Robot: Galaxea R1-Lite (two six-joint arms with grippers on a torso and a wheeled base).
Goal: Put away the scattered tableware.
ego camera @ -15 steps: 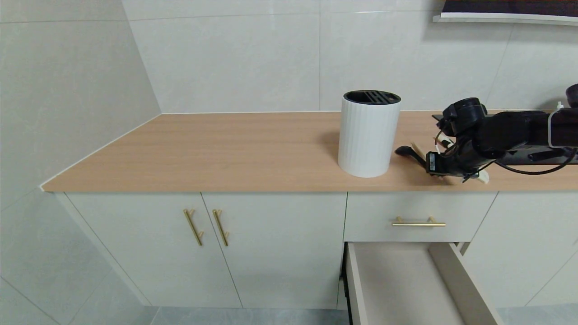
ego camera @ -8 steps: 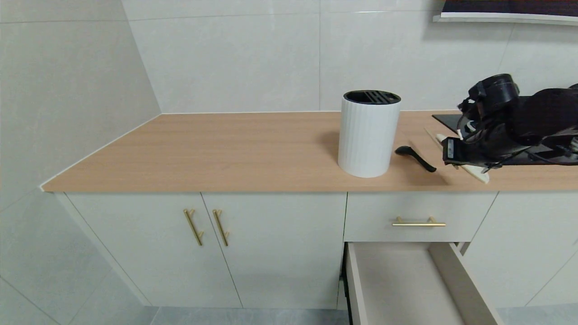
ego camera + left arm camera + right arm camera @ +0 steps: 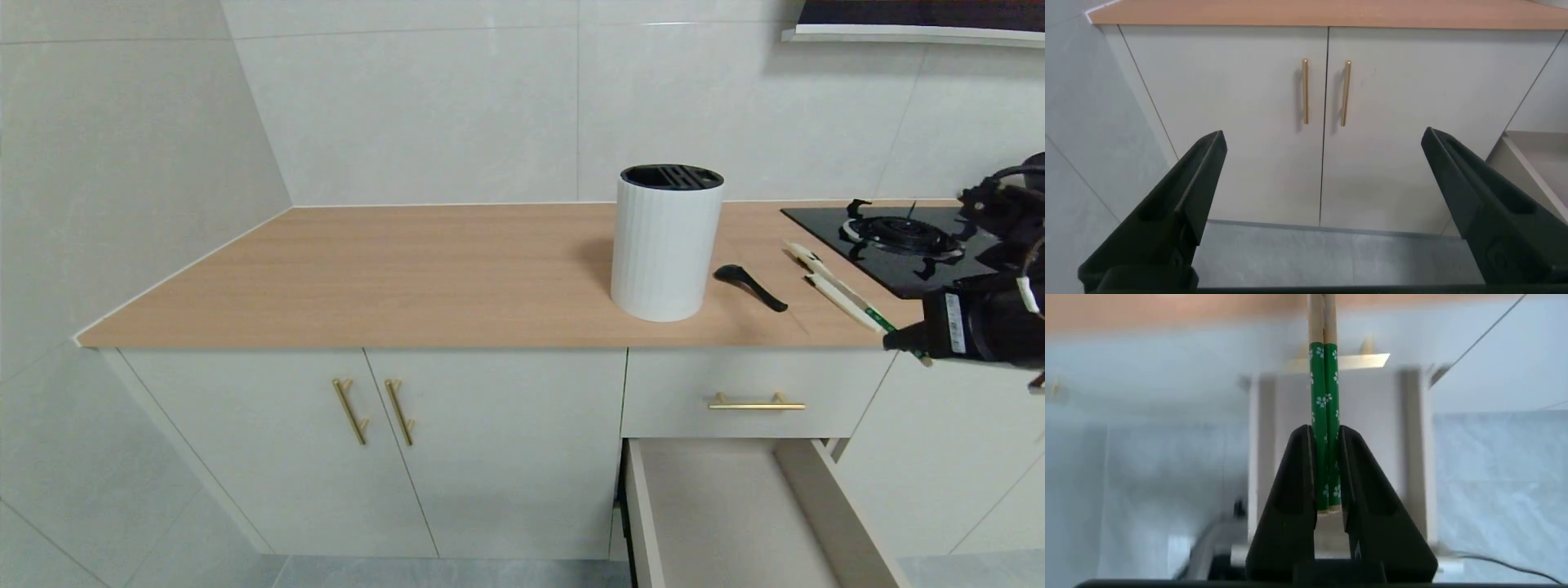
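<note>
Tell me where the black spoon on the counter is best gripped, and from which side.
Probably mid-handle, from above, closing across it: the black spoon lies flat on the counter, its bowl close beside the white holder, the slim handle angling clear toward the front edge.

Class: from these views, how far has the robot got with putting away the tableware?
Done: the lower drawer stands open, with nothing in the part that shows. In hand: the right gripper is shut on a pair of green-ended chopsticks at the countertop's front edge. Left: the black spoon lies on the countertop beside the white holder; the left gripper hangs open.
</note>
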